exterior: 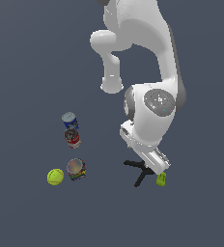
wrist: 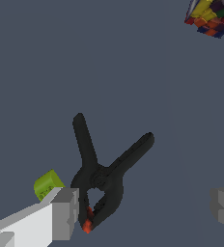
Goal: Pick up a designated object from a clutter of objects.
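Gripper (wrist: pixel 145 212): fingers (wrist: pixel 65 213) spread wide, holding nothing
Black spring clamp (wrist: pixel 102 178): flat on the desk (wrist: pixel 46 72) between the fingers; red-orange tip touching neither finger; lime-green block (wrist: pixel 47 184) just beside

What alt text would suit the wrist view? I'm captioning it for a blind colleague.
A black spring clamp with splayed handles and a red-orange tip lies on a dark grey floor between the open fingers of the robot's hand. A lime-green block sits beside one finger, and a multicoloured cube shows at the frame's corner.
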{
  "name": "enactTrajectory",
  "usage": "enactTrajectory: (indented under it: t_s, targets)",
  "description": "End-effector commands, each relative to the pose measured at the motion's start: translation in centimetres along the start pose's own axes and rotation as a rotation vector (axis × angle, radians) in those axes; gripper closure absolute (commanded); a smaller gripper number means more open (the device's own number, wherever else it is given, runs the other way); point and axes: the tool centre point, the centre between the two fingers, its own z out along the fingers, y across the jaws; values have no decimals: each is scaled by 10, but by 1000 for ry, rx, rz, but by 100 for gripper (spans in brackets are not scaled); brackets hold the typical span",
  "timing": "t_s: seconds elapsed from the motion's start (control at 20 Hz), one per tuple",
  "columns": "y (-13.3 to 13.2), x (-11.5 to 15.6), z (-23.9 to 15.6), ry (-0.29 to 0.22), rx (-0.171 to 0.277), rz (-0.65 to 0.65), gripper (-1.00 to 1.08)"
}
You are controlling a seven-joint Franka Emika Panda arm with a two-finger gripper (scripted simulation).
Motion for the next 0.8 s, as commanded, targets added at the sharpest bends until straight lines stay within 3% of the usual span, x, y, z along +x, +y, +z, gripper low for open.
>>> enactTrajectory:
  t_s: [0.0, 0.75]
  targets:
    - [-8, -5, 12, 2, 1, 53, -92]
    - [-34, -29, 63, 6, 5, 263, -92]
